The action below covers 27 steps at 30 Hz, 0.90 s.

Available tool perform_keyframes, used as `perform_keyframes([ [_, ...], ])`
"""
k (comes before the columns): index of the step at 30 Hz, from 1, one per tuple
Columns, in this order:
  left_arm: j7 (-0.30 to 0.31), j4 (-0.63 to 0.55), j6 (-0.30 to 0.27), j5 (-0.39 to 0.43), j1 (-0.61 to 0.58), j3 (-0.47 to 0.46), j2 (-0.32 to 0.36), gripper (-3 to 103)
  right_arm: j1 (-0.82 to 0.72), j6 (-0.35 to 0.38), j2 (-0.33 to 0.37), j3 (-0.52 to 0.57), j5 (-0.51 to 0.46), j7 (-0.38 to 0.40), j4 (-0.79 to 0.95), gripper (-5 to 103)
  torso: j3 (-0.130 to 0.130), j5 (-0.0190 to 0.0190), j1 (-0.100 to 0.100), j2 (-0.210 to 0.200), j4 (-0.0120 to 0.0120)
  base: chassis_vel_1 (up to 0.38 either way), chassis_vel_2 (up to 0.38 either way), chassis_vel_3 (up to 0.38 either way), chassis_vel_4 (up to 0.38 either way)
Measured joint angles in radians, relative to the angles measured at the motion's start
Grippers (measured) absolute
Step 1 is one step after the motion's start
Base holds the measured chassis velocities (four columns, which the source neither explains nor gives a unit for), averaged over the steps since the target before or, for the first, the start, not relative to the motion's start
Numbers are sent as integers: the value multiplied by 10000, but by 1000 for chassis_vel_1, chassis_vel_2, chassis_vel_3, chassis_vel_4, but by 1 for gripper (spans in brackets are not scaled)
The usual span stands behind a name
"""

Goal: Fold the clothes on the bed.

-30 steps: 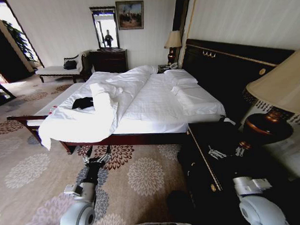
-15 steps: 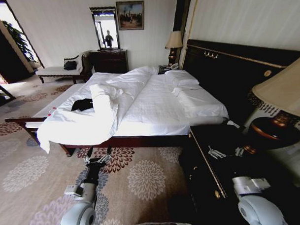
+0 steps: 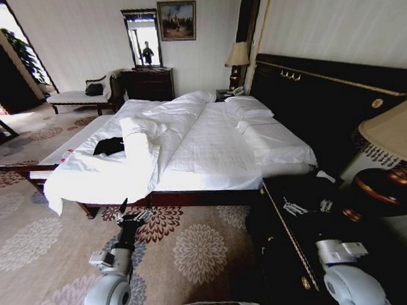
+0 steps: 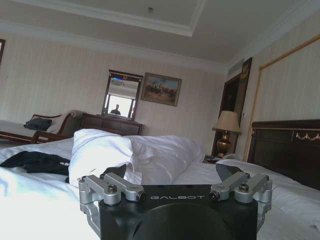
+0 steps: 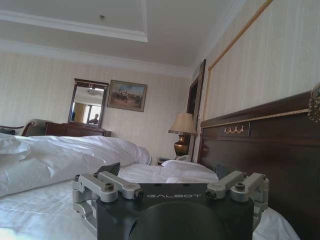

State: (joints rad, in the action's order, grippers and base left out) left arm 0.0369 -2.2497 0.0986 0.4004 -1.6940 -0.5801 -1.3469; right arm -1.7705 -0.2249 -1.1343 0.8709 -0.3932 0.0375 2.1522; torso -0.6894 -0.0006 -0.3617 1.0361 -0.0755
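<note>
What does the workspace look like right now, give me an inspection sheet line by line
Surface: bed with white bedding, duvet bunched toward its left side.
Job's things: black clothes crumpled on the bed's left edge, unfolded.
Clutter: small red-and-white item near the clothes.
Grippers: left gripper open, at about bed-top height short of the bed; right gripper open, over the dark nightstand.
Cables: nothing seen.
Surroundings: patterned carpet, lamp on the nightstand, dresser with mirror, bench.

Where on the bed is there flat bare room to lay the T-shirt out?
The flat sheet between the rolled-back duvet and the pillows is free. The black T-shirt lies crowded between the duvet fold and the bed's left edge.
</note>
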Motion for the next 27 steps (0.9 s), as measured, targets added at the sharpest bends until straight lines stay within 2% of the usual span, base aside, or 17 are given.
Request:
perform_keyframes([
  [27,-7,8,79,-134,-46,47,-118,100,84,-12,77,-53,-7,3,-104,100,0,0,1,0,0,-127,122,129,-121],
])
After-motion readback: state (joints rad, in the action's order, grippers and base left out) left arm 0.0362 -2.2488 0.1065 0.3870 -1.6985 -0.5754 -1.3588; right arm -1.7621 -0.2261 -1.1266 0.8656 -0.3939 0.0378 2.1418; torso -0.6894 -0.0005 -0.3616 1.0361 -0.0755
